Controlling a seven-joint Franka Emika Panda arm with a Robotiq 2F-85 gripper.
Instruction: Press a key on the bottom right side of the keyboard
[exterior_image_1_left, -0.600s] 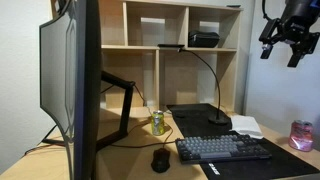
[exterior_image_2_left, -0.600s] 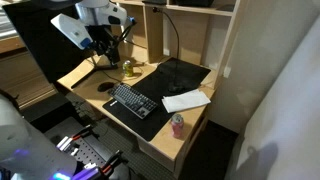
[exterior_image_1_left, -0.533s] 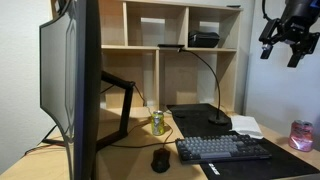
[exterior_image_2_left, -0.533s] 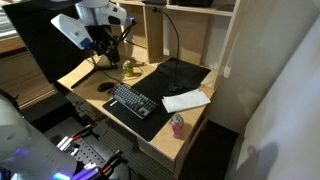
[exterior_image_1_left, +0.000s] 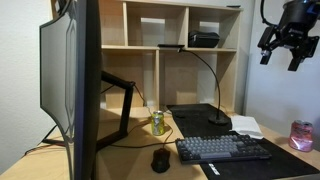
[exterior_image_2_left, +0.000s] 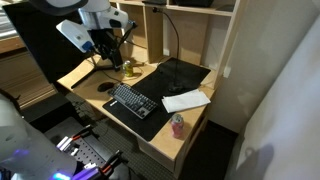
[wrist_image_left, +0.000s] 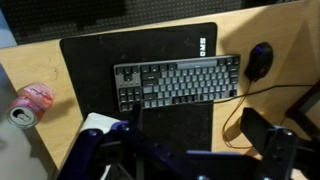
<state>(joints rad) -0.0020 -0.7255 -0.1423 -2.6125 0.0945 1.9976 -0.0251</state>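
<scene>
Where it is: the keyboard (wrist_image_left: 178, 82) lies flat on the black mat (wrist_image_left: 95, 55) on the desk.
Pincer: the gripper (exterior_image_1_left: 280, 57) hangs high in the air. Its fingers (wrist_image_left: 105, 150) are apart and hold nothing.
Which way: the keyboard is well below the gripper. In the wrist view it sits near the middle, just past the fingers. I think the move is mostly a long way down.
Long side: it runs across the wrist view, from the pink can (wrist_image_left: 30, 103) side to the mouse (wrist_image_left: 261, 60) side.
Key to press: I think it is in a corner of the row nearest the desk's front edge. The keys are too small for me to tell which end is the right one.
Edges: the mouse is just beside one short end but not touching it. The pink can stands off the mat, past the other end.
Room: the air over the keyboard is open. A white paper (exterior_image_2_left: 185, 100) lies near it.
</scene>
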